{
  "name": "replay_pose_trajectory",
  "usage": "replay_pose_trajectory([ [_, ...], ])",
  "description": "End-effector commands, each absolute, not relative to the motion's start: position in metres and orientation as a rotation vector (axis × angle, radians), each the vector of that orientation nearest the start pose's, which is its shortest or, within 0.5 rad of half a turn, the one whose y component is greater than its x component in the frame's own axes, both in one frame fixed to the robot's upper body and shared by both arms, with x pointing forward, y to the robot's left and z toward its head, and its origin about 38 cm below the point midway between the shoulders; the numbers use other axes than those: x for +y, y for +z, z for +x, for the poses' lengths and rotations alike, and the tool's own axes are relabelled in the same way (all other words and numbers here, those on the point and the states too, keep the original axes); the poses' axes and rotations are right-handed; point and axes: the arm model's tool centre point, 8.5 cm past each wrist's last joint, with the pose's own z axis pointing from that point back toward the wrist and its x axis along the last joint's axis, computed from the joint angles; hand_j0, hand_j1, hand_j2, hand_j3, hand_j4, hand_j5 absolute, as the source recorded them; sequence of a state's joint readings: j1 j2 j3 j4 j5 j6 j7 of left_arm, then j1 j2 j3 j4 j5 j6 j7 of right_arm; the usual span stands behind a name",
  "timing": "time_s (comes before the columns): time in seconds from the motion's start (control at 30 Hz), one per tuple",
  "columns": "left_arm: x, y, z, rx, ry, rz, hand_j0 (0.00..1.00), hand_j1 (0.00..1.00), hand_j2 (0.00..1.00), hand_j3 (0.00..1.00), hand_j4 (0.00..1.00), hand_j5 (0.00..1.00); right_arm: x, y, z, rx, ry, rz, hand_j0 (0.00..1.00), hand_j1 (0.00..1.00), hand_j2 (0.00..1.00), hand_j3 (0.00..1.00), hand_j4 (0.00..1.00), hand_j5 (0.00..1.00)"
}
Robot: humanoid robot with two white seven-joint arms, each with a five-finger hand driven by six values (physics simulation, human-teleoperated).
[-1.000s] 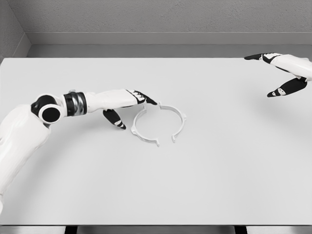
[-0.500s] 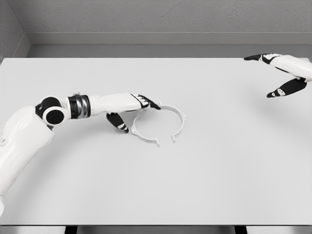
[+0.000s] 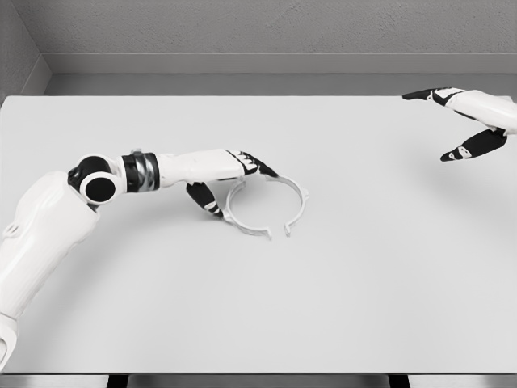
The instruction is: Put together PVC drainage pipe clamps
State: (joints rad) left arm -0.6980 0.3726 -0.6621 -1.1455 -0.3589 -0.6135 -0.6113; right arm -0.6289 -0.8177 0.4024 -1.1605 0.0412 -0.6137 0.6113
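Note:
Two thin white half-ring clamp pieces lie near the table's middle, facing each other as a rough ring with gaps at top and bottom. The left clamp half curves down to a tab at its lower end. The right clamp half sits just beside it. My left hand reaches in from the left and straddles the left half's upper end, with fingers stretched over it and the thumb outside its arc. The hand is open and touches the piece at most. My right hand hovers open at the far right.
The white table fills the view, with a grey wall behind its far edge. Nothing else lies on the table.
My left hand has slid right, over the left clamp half. That half has shifted and turned slightly toward the right half. The right hand has barely moved.

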Motion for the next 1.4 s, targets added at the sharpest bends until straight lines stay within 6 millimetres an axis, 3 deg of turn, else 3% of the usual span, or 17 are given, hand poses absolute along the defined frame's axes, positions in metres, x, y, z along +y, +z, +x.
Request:
replay_pose_trajectory([
  [0.0, 0.161, 0.146, 0.468, -1.547, -1.952, -0.021, 1.0, 1.0, 1.0, 1.0, 1.0, 1.0, -0.401, 0.242, 0.458, -1.549, 1.563, -0.312, 1.0, 1.0, 1.0, 1.0, 1.0, 1.0],
  [0.13, 0.152, 0.146, 0.467, -1.565, -1.95, -0.038, 1.0, 1.0, 1.0, 1.0, 1.0, 1.0, -0.399, 0.243, 0.457, -1.555, 1.569, -0.311, 1.0, 1.0, 1.0, 1.0, 1.0, 1.0],
  [0.97, 0.137, 0.156, 0.469, -1.601, -1.956, -0.046, 1.0, 1.0, 1.0, 1.0, 1.0, 1.0, -0.397, 0.244, 0.457, -1.56, 1.574, -0.31, 1.0, 1.0, 1.0, 1.0, 1.0, 1.0],
  [1.03, 0.141, 0.165, 0.475, -1.61, -1.956, -0.02, 1.0, 1.0, 1.0, 1.0, 1.0, 1.0, -0.397, 0.244, 0.457, -1.559, 1.574, -0.309, 1.0, 1.0, 1.0, 1.0, 1.0, 1.0],
  [1.07, 0.158, 0.177, 0.487, -1.616, -1.915, 0.031, 1.0, 1.0, 1.0, 1.0, 1.0, 1.0, -0.397, 0.244, 0.457, -1.56, 1.574, -0.31, 1.0, 1.0, 1.0, 1.0, 1.0, 1.0],
  [1.13, 0.188, 0.168, 0.503, -1.559, -1.826, 0.074, 1.0, 1.0, 1.0, 1.0, 1.0, 1.0, -0.397, 0.244, 0.457, -1.56, 1.574, -0.31, 1.0, 1.0, 1.0, 1.0, 1.0, 1.0],
  [1.37, 0.173, 0.154, 0.505, -1.518, -1.851, 0.063, 1.0, 1.0, 1.0, 1.0, 1.0, 1.0, -0.396, 0.245, 0.457, -1.561, 1.575, -0.31, 1.0, 1.0, 1.0, 1.0, 1.0, 1.0],
])
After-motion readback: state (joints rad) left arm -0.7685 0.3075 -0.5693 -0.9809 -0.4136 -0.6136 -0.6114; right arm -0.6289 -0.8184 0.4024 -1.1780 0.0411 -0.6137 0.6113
